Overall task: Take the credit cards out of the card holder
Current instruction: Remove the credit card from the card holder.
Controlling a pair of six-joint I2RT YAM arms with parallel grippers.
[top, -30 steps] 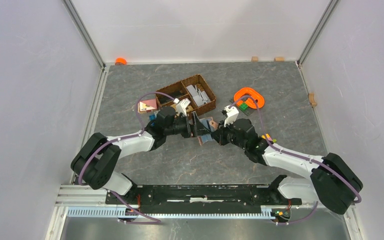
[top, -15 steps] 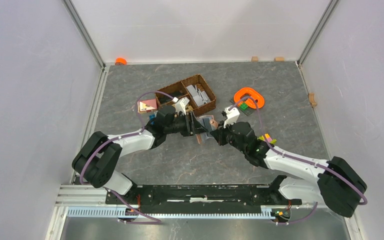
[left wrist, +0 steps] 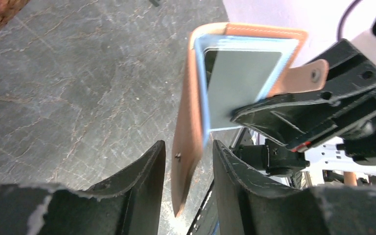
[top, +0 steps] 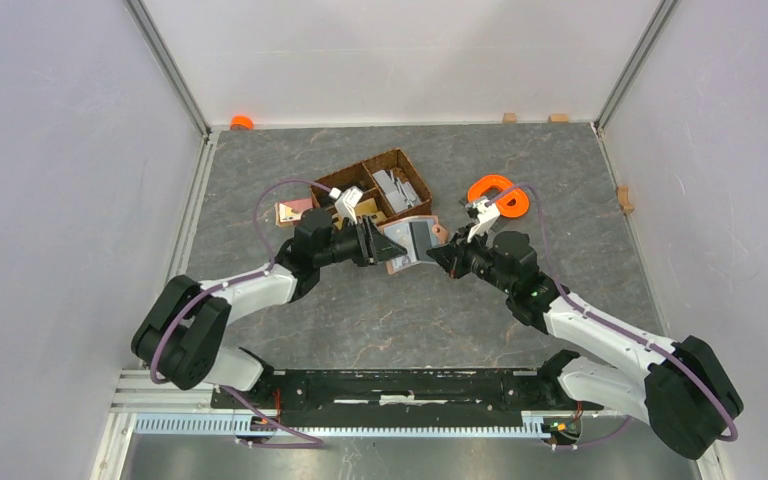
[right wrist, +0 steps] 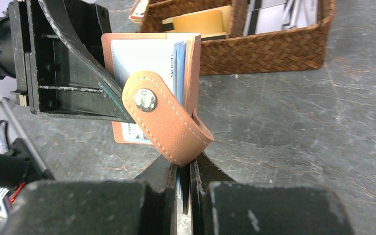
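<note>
Top external: outstretched right gripper (top: 439, 252) clamps card holder (top: 410, 240).

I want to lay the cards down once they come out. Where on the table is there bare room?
Bare: the near middle of the table, between the card holder and the base rail; also the far right, beyond the orange ring. Crowded: by the wicker basket, where the left gripper and the right gripper meet at the card holder.
</note>
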